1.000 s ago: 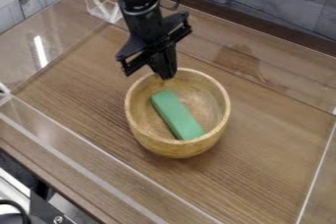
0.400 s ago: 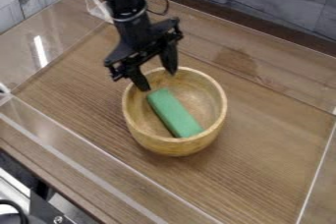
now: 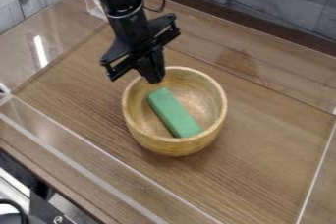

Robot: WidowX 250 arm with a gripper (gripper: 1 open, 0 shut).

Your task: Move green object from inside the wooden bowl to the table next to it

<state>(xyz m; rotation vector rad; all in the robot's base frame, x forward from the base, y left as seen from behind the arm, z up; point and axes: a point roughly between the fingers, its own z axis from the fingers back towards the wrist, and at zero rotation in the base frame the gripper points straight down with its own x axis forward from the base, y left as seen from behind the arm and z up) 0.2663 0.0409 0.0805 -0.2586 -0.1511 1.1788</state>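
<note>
Camera view: one wooden bowl point(image 3: 175, 120) sits at the centre of the frame on the table point(image 3: 262, 95), whose edges carry clear acrylic walls point(image 3: 33, 46). Inside the bowl lies one green object point(image 3: 174, 114), resting diagonally on the bowl's floor, running from upper left to lower right. One black gripper point(image 3: 148, 73) hangs just above the bowl's upper-left rim, pointing steeply down, its fingers drawn together and holding nothing. The gripper is close to the green block's upper end but apart from it.
</note>
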